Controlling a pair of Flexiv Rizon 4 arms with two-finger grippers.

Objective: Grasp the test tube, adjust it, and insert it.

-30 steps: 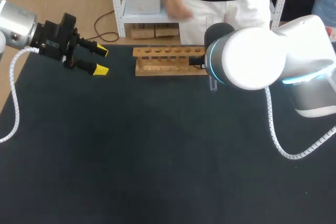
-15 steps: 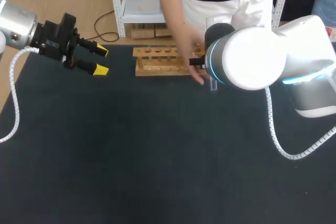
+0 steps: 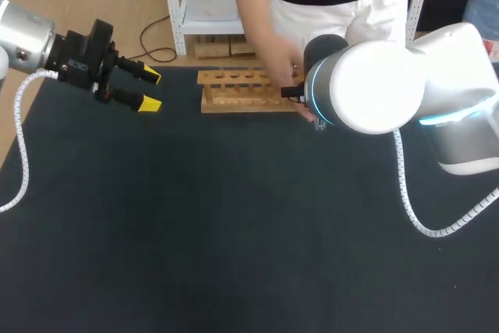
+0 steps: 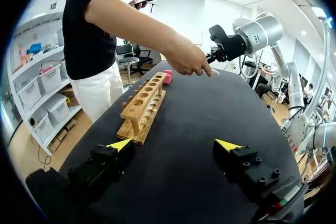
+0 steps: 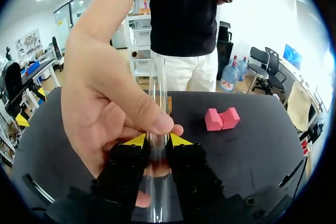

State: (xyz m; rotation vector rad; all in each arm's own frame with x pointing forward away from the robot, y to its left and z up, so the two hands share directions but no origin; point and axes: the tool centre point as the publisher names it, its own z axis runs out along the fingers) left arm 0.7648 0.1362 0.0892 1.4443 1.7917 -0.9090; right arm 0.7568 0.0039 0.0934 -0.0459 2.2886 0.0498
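Person's hand (image 5: pixel 105 108) now grips the test tube (image 5: pixel 159 85) clamped in your right tool (image 5: pixel 158 140); left tool (image 3: pixel 150 90) gapes, empty. Risk: moving could trap the hand or skew the tube.

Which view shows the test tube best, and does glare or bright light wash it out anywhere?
Right wrist view: best; the tube stands in the right gripper, though a hand covers part and its clear glass fades against white cloth behind. Left wrist view: only a faint glint beside the hand. Head view: the right arm hides nearly all of it.
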